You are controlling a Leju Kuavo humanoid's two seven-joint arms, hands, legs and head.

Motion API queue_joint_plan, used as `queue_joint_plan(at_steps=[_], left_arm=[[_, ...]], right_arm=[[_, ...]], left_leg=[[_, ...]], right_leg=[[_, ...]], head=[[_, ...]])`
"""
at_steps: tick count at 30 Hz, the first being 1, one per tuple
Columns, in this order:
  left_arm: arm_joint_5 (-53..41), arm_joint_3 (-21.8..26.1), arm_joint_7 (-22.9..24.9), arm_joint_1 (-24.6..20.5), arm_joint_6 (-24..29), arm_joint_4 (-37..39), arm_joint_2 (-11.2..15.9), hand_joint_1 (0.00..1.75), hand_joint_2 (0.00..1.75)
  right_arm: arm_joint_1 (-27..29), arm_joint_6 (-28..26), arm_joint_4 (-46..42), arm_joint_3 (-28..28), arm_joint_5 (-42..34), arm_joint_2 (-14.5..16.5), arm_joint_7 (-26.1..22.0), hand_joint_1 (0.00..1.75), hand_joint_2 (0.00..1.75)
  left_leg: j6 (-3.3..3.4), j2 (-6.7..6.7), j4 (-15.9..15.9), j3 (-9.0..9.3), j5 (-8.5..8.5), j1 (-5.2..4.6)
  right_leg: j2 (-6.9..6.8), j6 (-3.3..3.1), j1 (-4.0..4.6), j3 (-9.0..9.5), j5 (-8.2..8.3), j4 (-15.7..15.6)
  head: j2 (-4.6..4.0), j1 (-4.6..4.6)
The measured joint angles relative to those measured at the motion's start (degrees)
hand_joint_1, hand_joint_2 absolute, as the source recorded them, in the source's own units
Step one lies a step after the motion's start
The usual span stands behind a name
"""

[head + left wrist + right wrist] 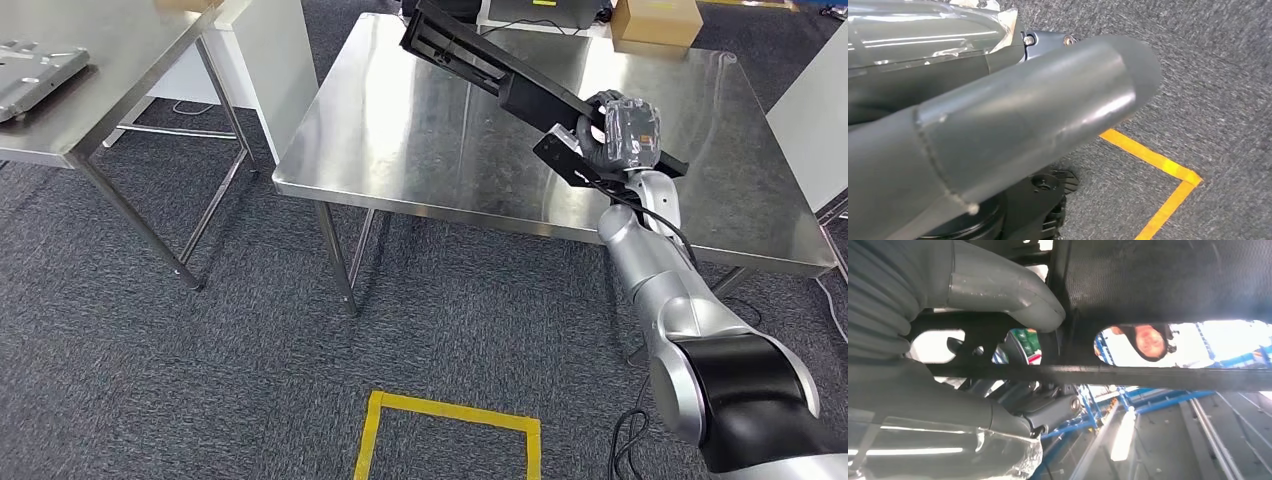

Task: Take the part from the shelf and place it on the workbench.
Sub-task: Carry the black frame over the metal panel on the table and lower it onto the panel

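Observation:
In the head view the part [500, 78] is a long black frame held slanting above the steel workbench [420, 150]. My right hand [625, 135] grips its near end over the bench's right half, and its far end reaches toward the back edge. Whether the part touches the bench top I cannot tell. In the right wrist view, the thumb [998, 285] and fingers wrap a bar of the black part [1168, 275]. My left hand [998, 130] hangs over the carpet with its thick thumb stretched out and nothing in it.
A second steel table [100, 100] at the left carries a grey metal plate [35, 70]. A cardboard box [655, 22] sits at the workbench's far edge. Yellow tape [450, 425] marks the carpet in front. A person [1148, 340] shows through a slot in the part.

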Motion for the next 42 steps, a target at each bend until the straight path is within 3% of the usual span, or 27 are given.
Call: queue_joint_plan(at_steps=[3, 5, 7, 8, 9, 10, 12, 14, 17, 18, 20, 22, 24, 25, 26, 27, 28, 29, 30, 31, 33, 34, 36, 38, 39, 40, 42], left_arm=[[0.03, 0.01, 0.03, -0.11, 0.00, -0.02, 0.12, 0.00, 0.00], [0.04, 0.02, 0.02, -0.15, -0.02, -0.02, 0.14, 0.00, 0.00], [0.04, 0.02, 0.03, -0.08, -0.03, -0.01, 0.11, 0.00, 0.00], [0.04, 0.02, 0.04, -0.02, -0.03, -0.01, 0.10, 0.00, 0.00], [0.04, 0.02, 0.04, 0.04, -0.02, -0.01, 0.09, 0.00, 0.00], [0.05, 0.02, 0.04, 0.08, -0.02, -0.01, 0.09, 0.00, 0.00], [0.06, 0.07, 0.04, 0.15, 0.00, 0.01, 0.15, 0.00, 0.00], [0.07, 0.17, 0.08, 0.17, 0.03, 0.05, 0.24, 0.00, 0.00], [0.09, 0.30, 0.12, 0.13, 0.05, 0.05, 0.15, 0.00, 0.00], [0.09, 0.32, 0.12, 0.13, 0.06, 0.05, 0.11, 0.00, 0.00], [0.13, 0.37, 0.12, 0.09, 0.07, 0.04, 0.11, 0.00, 0.00], [0.15, 0.43, 0.15, 0.06, 0.07, 0.04, 0.08, 0.00, 0.00], [0.15, 0.48, 0.20, 0.17, 0.07, 0.05, 0.01, 0.00, 0.00], [0.15, 0.50, 0.22, 0.23, 0.07, 0.06, -0.03, 0.00, 0.00], [0.15, 0.52, 0.23, 0.26, 0.07, 0.06, -0.07, 0.00, 0.00], [0.15, 0.54, 0.25, 0.27, 0.07, 0.08, -0.09, 0.00, 0.00], [0.15, 0.56, 0.26, 0.25, 0.07, 0.10, -0.09, 0.00, 0.00], [0.15, 0.58, 0.27, 0.22, 0.07, 0.12, -0.09, 0.00, 0.00], [0.15, 0.60, 0.31, 0.19, 0.07, 0.14, -0.07, 0.00, 0.00], [0.15, 0.62, 0.34, 0.14, 0.07, 0.15, -0.04, 0.00, 0.00], [0.14, 0.67, 0.38, 0.08, 0.08, 0.10, 0.10, 0.00, 0.00], [0.12, 0.68, 0.38, 0.05, 0.09, 0.09, 0.14, 0.00, 0.00], [0.07, 0.70, 0.38, -0.01, 0.08, 0.07, 0.13, 0.00, 0.00], [0.06, 0.71, 0.39, 0.05, 0.07, 0.08, 0.13, 0.00, 0.00], [0.06, 0.72, 0.40, 0.09, 0.07, 0.08, 0.14, 0.00, 0.00], [0.06, 0.73, 0.40, 0.13, 0.07, 0.08, 0.15, 0.00, 0.00], [0.06, 0.76, 0.40, 0.14, 0.08, 0.08, 0.27, 0.00, 0.00]], right_arm=[[-0.09, -0.08, -0.02, 0.07, 0.10, 0.05, 0.06, 1.75, 1.75], [-0.18, -0.09, -0.04, 0.08, 0.13, 0.20, 0.05, 1.75, 1.75], [-0.09, -0.09, -0.04, 0.11, 0.15, 0.40, 0.05, 1.75, 1.75], [0.02, -0.08, -0.03, 0.13, 0.16, 0.47, 0.05, 1.75, 1.75], [0.10, -0.08, -0.03, 0.15, 0.18, 0.52, 0.06, 1.75, 1.75], [0.15, -0.08, -0.03, 0.17, 0.20, 0.57, 0.07, 1.75, 1.75], [0.18, -0.09, -0.01, 0.21, 0.26, 0.71, 0.16, 1.75, 1.75], [0.12, -0.14, 0.04, 0.23, 0.32, 0.82, 0.36, 1.75, 1.75], [-0.01, -0.38, 0.02, 0.21, 0.37, 0.66, 0.57, 1.75, 1.75], [-0.04, -0.48, -0.01, 0.19, 0.33, 0.51, 0.56, 1.75, 1.75], [-0.06, -0.63, -0.02, 0.05, 0.11, 0.05, 0.55, 1.75, 1.75], [0.22, -0.67, 0.04, -0.19, -0.10, -0.45, 0.50, 1.75, 1.75], [0.76, -0.67, 0.11, -0.36, -0.19, -0.85, 0.43, 1.75, 1.75], [0.95, -0.68, 0.14, -0.39, -0.20, -1.04, 0.41, 1.75, 1.75], [1.04, -0.70, 0.16, -0.45, -0.23, -1.24, 0.38, 1.75, 1.75], [1.07, -0.73, 0.22, -0.54, -0.27, -1.41, 0.37, 1.75, 1.75], [1.08, -0.83, 0.30, -0.69, -0.35, -1.62, 0.35, 1.75, 1.75], [1.10, -0.96, 0.37, -0.89, -0.44, -1.80, 0.31, 1.75, 1.75], [1.11, -1.10, 0.44, -1.08, -0.53, -1.95, 0.27, 1.75, 1.75], [1.10, -1.25, 0.46, -1.27, -0.60, -2.14, 0.21, 1.75, 1.75], [1.07, -1.43, 0.45, -1.62, -0.69, -2.44, 0.05, 1.75, 1.75], [1.05, -1.49, 0.44, -1.75, -0.75, -2.57, -0.05, 1.75, 1.75], [1.09, -1.54, 0.45, -1.99, -0.90, -2.68, -0.23, 1.75, 1.75], [1.29, -1.56, 0.52, -2.19, -0.99, -2.69, -0.29, 1.75, 1.75], [1.43, -1.57, 0.58, -2.33, -0.99, -2.70, -0.30, 1.75, 1.75], [1.57, -1.59, 0.63, -2.47, -0.99, -2.71, -0.30, 1.75, 1.75], [1.74, -1.63, 0.69, -2.71, -1.00, -2.73, -0.31, 1.75, 1.75]], left_leg=[[-0.69, 0.12, 2.80, -1.35, -0.10, 0.09], [-1.45, 0.24, 9.21, -5.51, -1.01, 0.46], [-2.16, 0.31, 15.50, -10.50, -3.56, 0.85], [-2.31, 0.32, 16.65, -12.19, -4.33, 0.95], [-2.30, 0.32, 16.02, -12.98, -4.01, 0.99], [-2.10, 0.32, 13.60, -12.81, -2.35, 0.98], [-1.15, 0.27, 5.76, -10.71, 3.62, 0.74], [-0.25, 0.19, 0.60, -8.89, 7.01, 0.35], [0.71, 0.22, -0.62, -7.45, 6.76, 0.18], [1.05, 0.22, -0.88, -6.86, 6.62, 0.26], [1.51, 0.12, -1.26, -5.78, 6.28, 0.41], [1.73, -0.10, -1.27, -5.02, 5.47, 0.34], [1.70, -0.32, -1.25, -3.85, 4.39, 0.29], [1.61, -0.39, -1.23, -3.10, 3.80, 0.29], [1.47, -0.43, -1.20, -2.29, 3.16, 0.29], [1.27, -0.48, -1.12, -1.61, 2.48, 0.21], [1.03, -0.57, -1.04, -1.06, 1.82, 0.11], [0.74, -0.61, -0.98, -0.72, 1.22, 0.00], [0.46, -0.64, -0.82, -0.54, 0.81, -0.11], [0.25, -0.65, -0.68, -0.42, 0.53, -0.16], [-0.18, -0.50, 1.28, -1.17, 0.54, -0.11], [-0.51, -0.35, 3.66, -2.53, 0.50, 0.00], [-1.33, 0.08, 10.71, -7.06, -0.82, 0.31], [-1.79, 0.31, 15.94, -11.53, -3.71, 0.55], [-1.72, 0.34, 16.36, -12.78, -4.37, 0.57], [-1.42, 0.34, 14.95, -13.06, -3.72, 0.52], [-0.06, 0.30, 7.75, -11.13, 1.30, 0.14]], right_leg=[[0.33, -1.46, -0.36, 1.20, -0.42, -0.20], [0.42, -2.15, -0.46, 2.22, -1.22, -0.30], [0.51, -2.37, -0.39, 3.20, -2.22, -0.30], [0.58, -2.34, -0.36, 3.83, -2.76, -0.30], [0.63, -2.28, -0.35, 4.54, -3.32, -0.31], [0.67, -2.20, -0.34, 5.32, -3.90, -0.32], [0.73, -1.93, -0.26, 6.85, -5.10, -0.35], [0.89, -1.40, -0.10, 7.79, -6.03, -0.69], [0.98, -0.47, 0.15, 8.46, -6.44, -0.37], [0.93, -0.33, 0.16, 7.91, -6.51, 1.11], [0.84, -0.33, 0.00, 4.28, -7.27, 7.05], [0.83, -0.64, 0.01, -0.96, -9.54, 14.22], [0.82, -0.57, 0.00, -3.93, -11.27, 16.03], [0.79, -0.09, -0.03, -3.97, -10.56, 13.97], [0.70, 0.64, -0.09, -3.22, -8.52, 10.32], [0.46, 1.44, -0.16, -2.21, -5.40, 6.07], [0.20, 1.59, -0.17, -1.30, -2.79, 2.56], [0.03, 1.32, -0.04, -0.52, -0.72, 0.28], [-0.03, 0.67, 0.02, -0.20, 0.32, -0.67], [0.08, -0.18, 0.08, 0.06, 0.26, -0.67], [0.31, -1.10, -0.22, 0.82, 0.07, -0.64], [0.35, -1.49, -0.31, 1.34, -0.26, -0.61], [0.46, -2.11, -0.32, 2.33, -1.12, -0.66], [0.62, -2.25, -0.17, 3.32, -2.04, -0.67], [0.70, -2.25, -0.08, 3.93, -2.55, -0.67], [0.76, -2.25, 0.06, 4.64, -3.08, -0.69], [0.82, -2.26, 0.31, 6.10, -4.15, -0.77]], head=[[0.00, -0.08], [0.00, -0.15], [0.00, -0.21], [0.00, -0.21], [0.00, -0.22], [0.00, -0.22], [0.00, -0.21], [0.00, -0.18], [0.00, -0.15], [0.00, -0.12], [0.00, -0.07], [0.00, -0.05], [0.00, -0.04], [0.00, -0.02], [0.00, -0.01], [0.00, 0.02], [0.00, 0.04], [0.00, 0.01], [0.00, -0.01], [0.00, -0.06], [0.00, -0.12], [0.00, -0.18], [0.00, -0.27], [0.00, -0.30], [0.00, -0.30], [0.00, -0.30], [0.00, -0.30]])
